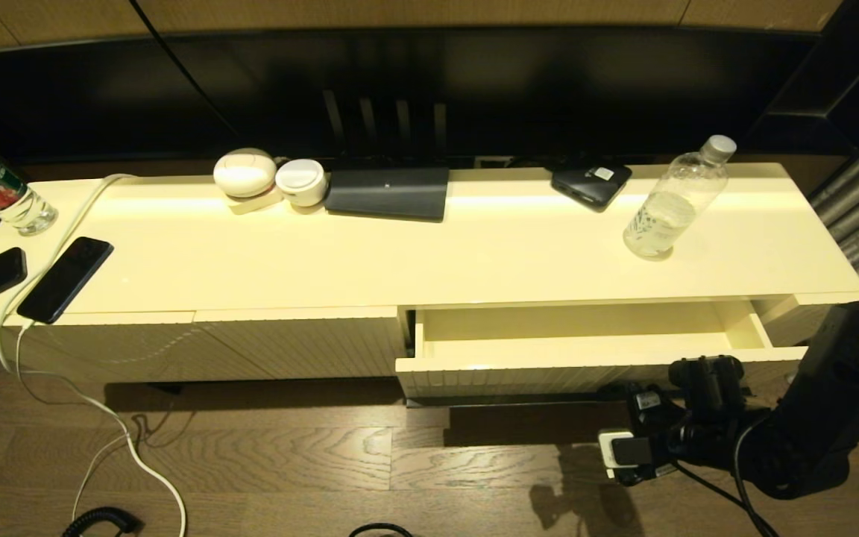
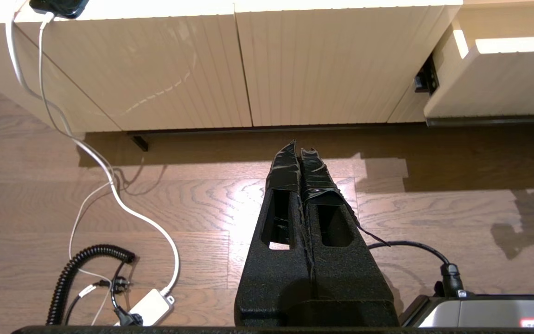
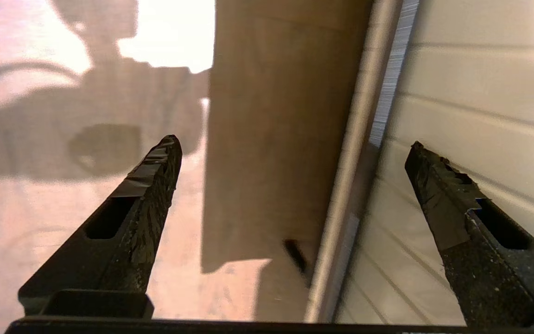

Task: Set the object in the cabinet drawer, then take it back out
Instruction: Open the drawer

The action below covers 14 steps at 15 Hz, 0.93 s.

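bottle (image 1: 674, 201): light, slick, squashy plastic; grab mid-body
drawer (image 1: 586, 339): open, empty
right gripper (image 3: 295, 185): spread wide, holding nothing, by the drawer's handle strip
left gripper (image 2: 300, 157): pinched closed, empty

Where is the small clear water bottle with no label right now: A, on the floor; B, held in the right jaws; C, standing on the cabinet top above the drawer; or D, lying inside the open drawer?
C: the water bottle stands upright on the cabinet top, above the open drawer, whose visible interior holds nothing, while the right gripper sits low by the drawer front, jaws open.
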### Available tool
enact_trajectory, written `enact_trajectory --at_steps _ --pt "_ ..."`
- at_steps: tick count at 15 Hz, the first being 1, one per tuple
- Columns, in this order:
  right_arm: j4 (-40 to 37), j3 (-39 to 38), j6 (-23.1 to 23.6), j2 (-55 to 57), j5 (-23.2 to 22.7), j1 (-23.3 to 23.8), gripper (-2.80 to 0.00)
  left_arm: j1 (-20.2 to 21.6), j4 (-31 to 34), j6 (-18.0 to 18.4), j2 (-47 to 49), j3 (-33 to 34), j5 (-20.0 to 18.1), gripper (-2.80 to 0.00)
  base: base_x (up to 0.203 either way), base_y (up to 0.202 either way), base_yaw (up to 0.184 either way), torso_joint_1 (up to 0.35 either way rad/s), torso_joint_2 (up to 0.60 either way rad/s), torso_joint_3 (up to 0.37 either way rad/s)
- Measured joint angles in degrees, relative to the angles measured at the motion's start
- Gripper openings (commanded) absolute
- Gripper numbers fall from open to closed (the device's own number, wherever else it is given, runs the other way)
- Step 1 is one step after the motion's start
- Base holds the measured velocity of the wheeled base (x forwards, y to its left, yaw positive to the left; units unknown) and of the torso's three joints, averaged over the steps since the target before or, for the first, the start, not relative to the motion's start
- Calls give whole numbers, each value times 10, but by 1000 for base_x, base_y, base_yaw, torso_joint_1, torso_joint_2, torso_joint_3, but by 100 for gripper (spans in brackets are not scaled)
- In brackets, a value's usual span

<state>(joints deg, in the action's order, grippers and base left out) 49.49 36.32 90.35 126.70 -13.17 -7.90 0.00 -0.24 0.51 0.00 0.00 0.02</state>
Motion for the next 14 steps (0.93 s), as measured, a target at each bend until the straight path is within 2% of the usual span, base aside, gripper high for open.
enact_trajectory --at_steps 5,6,9,11,12,14 --pt "-8 -49 1 -99 -6 2 0 0 0 0 0 0 0 -280 0 0 0 0 0 0" --pt "-21 -64 1 -128 -7 4 -280 0 0 0 0 0 0 -280 0 0 0 0 0 0" --pt "-106 -106 0 -239 -9 19 -280 0 0 0 0 0 0 -280 0 0 0 0 0 0" --pt "-193 -122 -14 -325 -10 33 -280 0 0 0 0 0 0 -280 0 0 0 0 0 0" --pt "-243 -125 -29 -365 -10 39 -280 0 0 0 0 0 0 -280 0 0 0 0 0 0" --pt "-358 -124 -88 -444 -10 47 -280 0 0 0 0 0 0 -280 0 0 0 0 0 0"
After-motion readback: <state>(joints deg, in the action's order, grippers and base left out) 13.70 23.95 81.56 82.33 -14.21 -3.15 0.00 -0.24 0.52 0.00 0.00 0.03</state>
